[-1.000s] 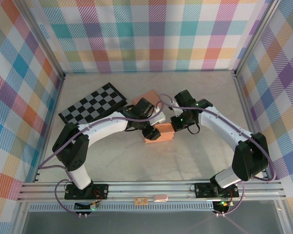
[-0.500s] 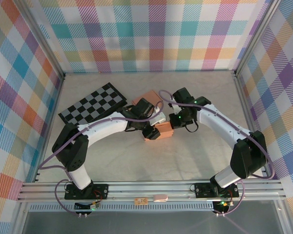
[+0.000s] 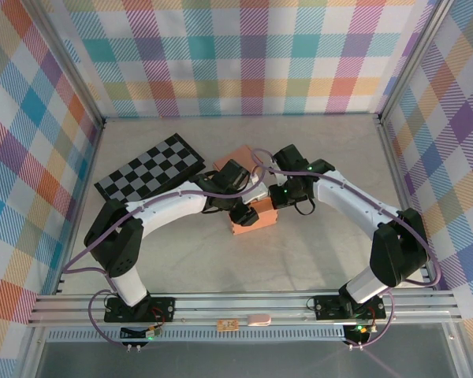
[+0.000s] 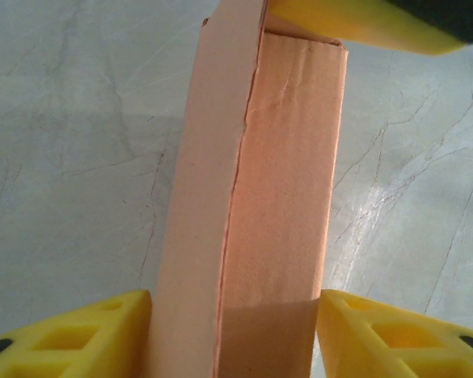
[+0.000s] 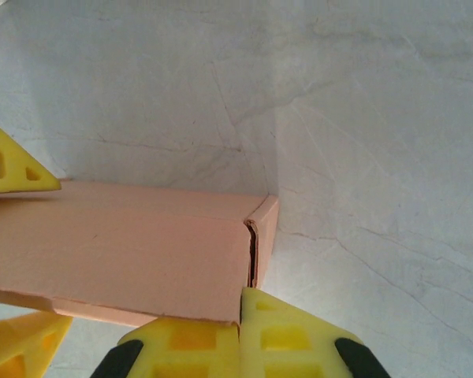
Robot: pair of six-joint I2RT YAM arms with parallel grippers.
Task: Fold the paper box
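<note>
Closing a side flap against the box seems to be the step in hand. The box lies near the middle of the table, between the two arms. The left gripper straddles it with one yellow finger touching each long side, so it reads as clamped on the box. The right gripper has its fingers pressed together, their tips at a corner of the box and seemingly touching it. A thin gap shows along the seam there.

To do it well, the left gripper should hold firm without crushing the thin card, whose walls will likely bow easily. The right one should push along the seam rather than across it, so the flap seats flush and the corner does not tear. A slide of the box on the smooth table would spoil the fold, so the clamp must take the load.

Count: one box between the grippers; another cardboard piece behind it; one checkerboard, well apart to the left; two arms; two grippers, with two fingers on each.
</note>
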